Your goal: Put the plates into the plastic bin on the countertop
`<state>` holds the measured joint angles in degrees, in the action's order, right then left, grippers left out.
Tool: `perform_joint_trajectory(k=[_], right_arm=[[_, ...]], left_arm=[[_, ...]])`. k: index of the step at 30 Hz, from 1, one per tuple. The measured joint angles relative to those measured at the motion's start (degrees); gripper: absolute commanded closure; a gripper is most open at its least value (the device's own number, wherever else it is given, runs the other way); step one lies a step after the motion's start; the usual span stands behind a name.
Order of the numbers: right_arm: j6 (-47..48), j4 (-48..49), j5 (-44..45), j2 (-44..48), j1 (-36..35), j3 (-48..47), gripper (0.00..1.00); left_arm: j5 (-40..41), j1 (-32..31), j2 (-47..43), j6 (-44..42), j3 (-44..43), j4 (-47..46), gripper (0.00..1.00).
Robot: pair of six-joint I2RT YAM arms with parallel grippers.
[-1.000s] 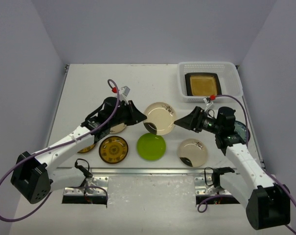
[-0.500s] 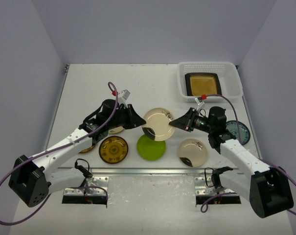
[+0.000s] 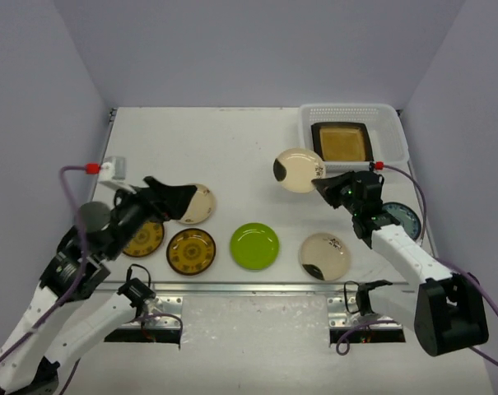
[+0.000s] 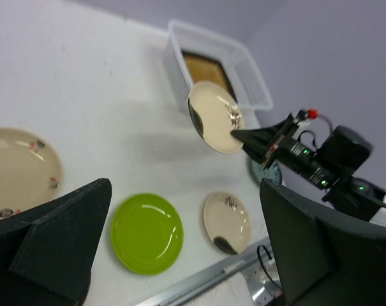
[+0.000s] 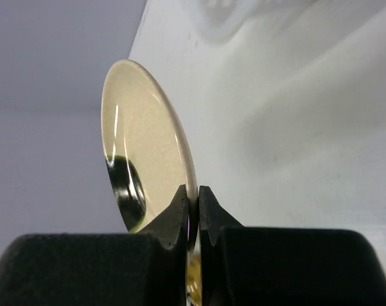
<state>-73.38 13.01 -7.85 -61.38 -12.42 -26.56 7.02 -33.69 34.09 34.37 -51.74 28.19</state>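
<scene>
My left hand [image 3: 181, 201] has pulled back, now spread — my right hand [image 3: 321, 183] pinches the blotched cream plate [image 3: 298, 169] by its rim, aloft over the surface [image 3: 232, 148], near the plastic bin [image 3: 394, 123].

Lilac walls [image 3: 257, 49] (bare), even lighting

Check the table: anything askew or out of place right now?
Nothing looks spilled or broken. Only the cream plate stands out: it hangs tilted off the table, pinched by its rim in the right gripper, just left of the plastic bin.
</scene>
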Motion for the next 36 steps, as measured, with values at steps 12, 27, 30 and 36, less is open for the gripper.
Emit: perform_joint_trajectory(k=[12,27,30,36], right_arm=[[-18.3,7.4,23.8,-26.1,6.6,-17.0,1.00],[-17.5,4.4,35.7,-42.4,7.1,-35.1,0.99],[-17.6,-2.3,36.5,-43.5,7.4,-38.9,0.98],[-18.6,-14.0,36.7,-45.4,7.6,-42.2,0.94]], left_arm=[[16.0,-0.1,-11.8,-5.4,5.0,9.2,0.00],[13.3,-0.1,-9.2,-7.6,6.6,8.4,0.00],[13.2,-0.1,-9.9,-7.8,6.7,7.8,0.00],[13.0,-0.1,-9.9,-8.2,6.8,7.6,0.00]])
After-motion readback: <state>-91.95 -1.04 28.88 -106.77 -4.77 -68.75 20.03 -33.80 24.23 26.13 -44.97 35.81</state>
